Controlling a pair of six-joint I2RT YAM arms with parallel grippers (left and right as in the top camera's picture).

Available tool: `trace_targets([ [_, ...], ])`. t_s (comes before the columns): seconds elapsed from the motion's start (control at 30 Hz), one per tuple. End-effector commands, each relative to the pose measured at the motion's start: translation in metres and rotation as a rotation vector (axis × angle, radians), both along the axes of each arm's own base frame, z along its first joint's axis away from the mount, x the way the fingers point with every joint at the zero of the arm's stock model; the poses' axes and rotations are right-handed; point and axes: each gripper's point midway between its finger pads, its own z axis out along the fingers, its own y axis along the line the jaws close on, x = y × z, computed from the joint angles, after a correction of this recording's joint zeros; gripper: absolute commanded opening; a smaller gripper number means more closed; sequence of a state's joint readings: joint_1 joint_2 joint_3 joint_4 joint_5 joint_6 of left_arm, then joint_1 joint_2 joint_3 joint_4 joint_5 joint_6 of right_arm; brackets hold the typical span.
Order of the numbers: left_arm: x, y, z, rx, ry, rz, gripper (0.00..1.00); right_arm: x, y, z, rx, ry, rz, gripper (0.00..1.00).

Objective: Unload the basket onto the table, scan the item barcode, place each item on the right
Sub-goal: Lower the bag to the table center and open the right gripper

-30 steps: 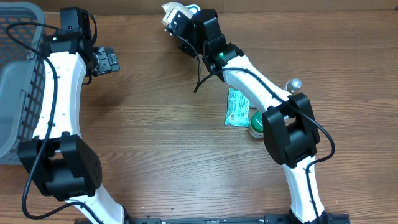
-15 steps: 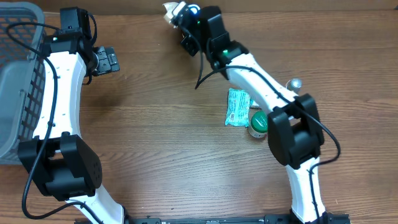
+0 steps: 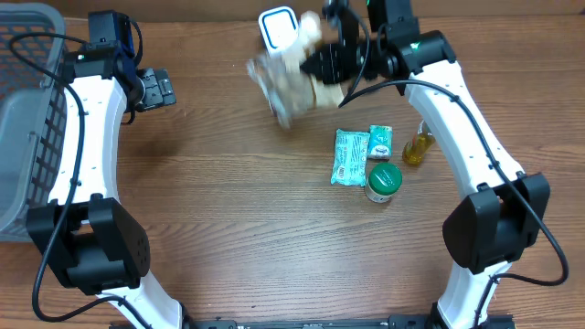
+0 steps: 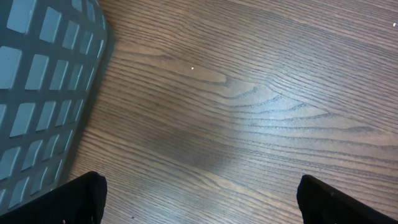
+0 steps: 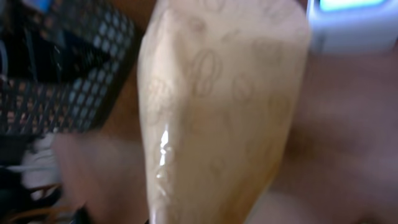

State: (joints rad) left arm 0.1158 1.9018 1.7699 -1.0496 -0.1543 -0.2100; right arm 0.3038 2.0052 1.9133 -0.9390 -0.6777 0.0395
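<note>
Basket (image 3: 23, 137), grey mesh, sits far left of the teal packet (image 3: 350, 157). L gripper (image 3: 160, 89) hangs up and left of that packet, well apart from it. Its jaws are spread wide w/ nothing btwn them; its wrist cam shows only bare wood table (image 4: 249, 93) and a basket corner. Next over is the beige pouch (image 3: 285, 80), the scan item, badly blurred, near the packet on its upper left. White device (image 3: 277, 27) w/ blue screen lies further up from the packet. R gripper (image 3: 320, 66) is up and a bit left of the packet, jaws clamped on the pouch, which fills its wrist cam. Small green box (image 3: 379, 143) sits just beside the packet's right edge. Green-lid jar (image 3: 384, 181) is below-right of the packet, yellow bottle (image 3: 418, 146) furthest right.
</note>
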Motion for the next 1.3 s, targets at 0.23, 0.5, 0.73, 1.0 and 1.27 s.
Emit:
trace_targets([
  [0.23, 0.002, 0.002, 0.016, 0.012, -0.041, 0.005, 1.0, -0.049, -0.009, -0.084, -0.126, 0.292, -0.009, 0.04],
  [0.5, 0.002, 0.002, 0.016, 0.012, -0.042, 0.005, 1.0, -0.056, -0.01, -0.094, -0.148, 0.25, 0.064, 0.07],
  [0.73, 0.002, 0.002, 0.016, 0.012, -0.042, 0.005, 0.99, -0.062, -0.012, -0.096, -0.157, 0.28, 0.065, 0.11],
  [1.0, 0.002, 0.002, 0.016, 0.012, -0.042, 0.005, 1.0, -0.043, -0.04, -0.114, -0.347, 0.206, -0.023, 0.61],
  [1.27, 0.002, 0.002, 0.016, 0.012, -0.042, 0.005, 1.0, -0.03, -0.044, -0.115, -0.375, 0.149, -0.051, 1.0],
])
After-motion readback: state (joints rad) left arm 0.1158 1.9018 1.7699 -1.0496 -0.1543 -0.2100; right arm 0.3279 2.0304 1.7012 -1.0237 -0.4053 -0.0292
